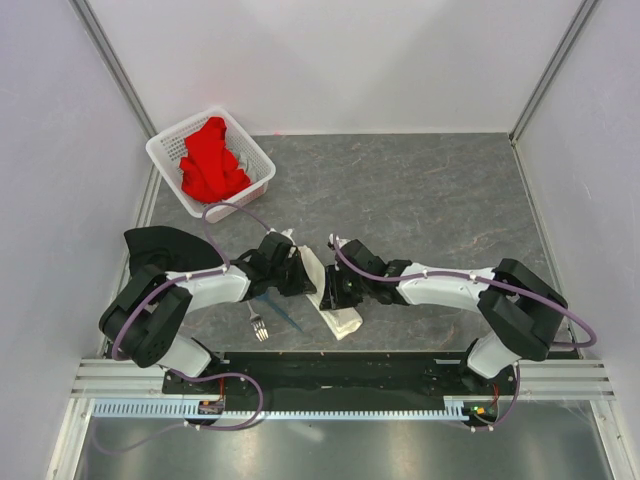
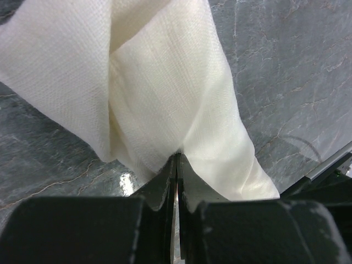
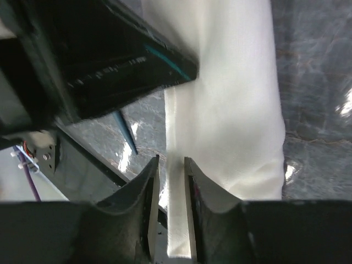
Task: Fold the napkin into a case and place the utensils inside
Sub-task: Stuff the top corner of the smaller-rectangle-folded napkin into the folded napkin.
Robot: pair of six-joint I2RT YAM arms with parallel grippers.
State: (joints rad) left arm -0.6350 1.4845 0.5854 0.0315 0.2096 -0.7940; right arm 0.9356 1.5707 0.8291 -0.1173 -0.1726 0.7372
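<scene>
Left gripper point(image 1: 297, 271) is clamped on the napkin point(image 1: 340, 318); in the left wrist view the left gripper point(image 2: 177, 160) is seen with jaws pressed together and the napkin point(image 2: 165, 82) fabric pinched right at the tips, folds fanning away over the table point(image 1: 430, 200).

Right gripper point(image 1: 333, 290) is set against the same cloth from the opposite side; in the right wrist view the right gripper point(image 3: 171, 179) is seen with jaws at a narrow gap and a thin strip of the napkin point(image 3: 231, 110) visible between them; whether that strip is actually squeezed cannot be told.

Napkin is laid as a narrow layered strip at centre near the arm bases, running diagonally from between the two grippers down to the near edge of the table; far end is visible between the gripper bodies.

Fork point(image 1: 258, 322) is lying flat on the table just left of the strip, under the left arm, not inside the cloth; blue spoon point(image 1: 282, 312) is lying between fork and napkin, also outside it.

Basket point(image 1: 160, 152) is at far left with the red cloth point(image 1: 210, 160) inside; black cloth point(image 1: 160, 245) is bunched at the left edge behind the left arm.
</scene>
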